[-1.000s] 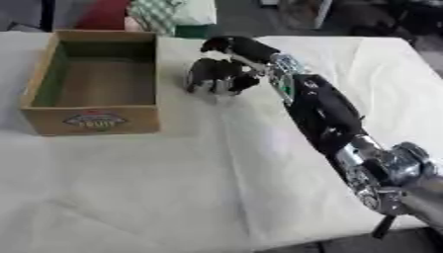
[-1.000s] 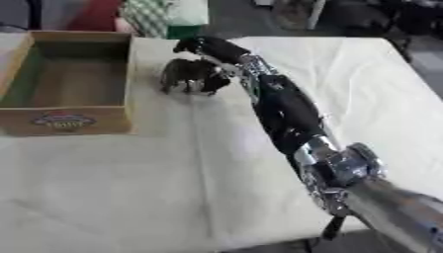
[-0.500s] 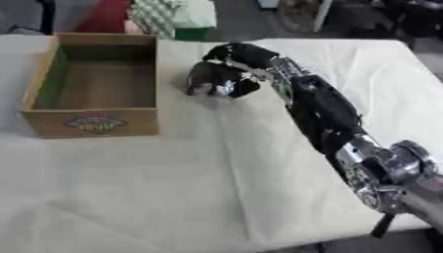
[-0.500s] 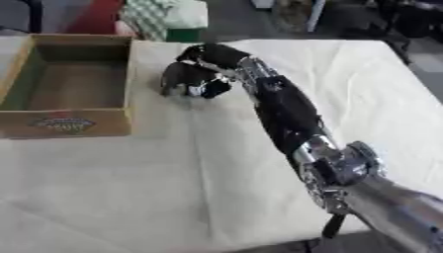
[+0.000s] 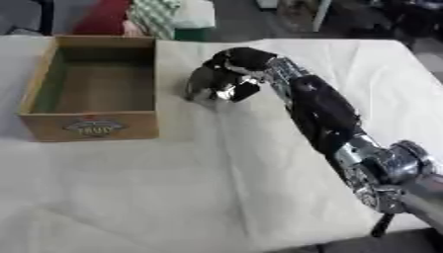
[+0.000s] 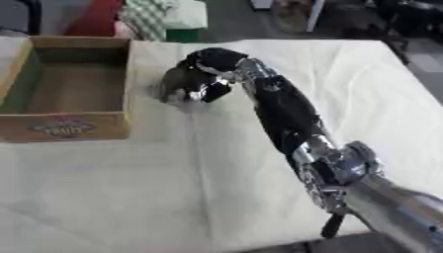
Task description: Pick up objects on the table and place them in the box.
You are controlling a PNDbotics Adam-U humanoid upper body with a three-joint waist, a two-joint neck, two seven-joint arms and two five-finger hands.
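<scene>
A small dark, rounded object [image 5: 200,85] sits on the white tablecloth just right of the wooden box [image 5: 93,125]. My right hand [image 5: 235,64] is on top of it, fingers curled down around its right side. The right arm stretches from the lower right corner across the table to it. The box is open at the top and its inside shows bare. My left hand shows in neither view.
Beyond the table's far edge, behind the box, lie red and green-checked cloths [image 5: 154,14]. Wide cloth-covered table [image 5: 173,197] spreads in front and to the right of the arm.
My right hand has closed down over the dark object, and the object has stayed in place.
</scene>
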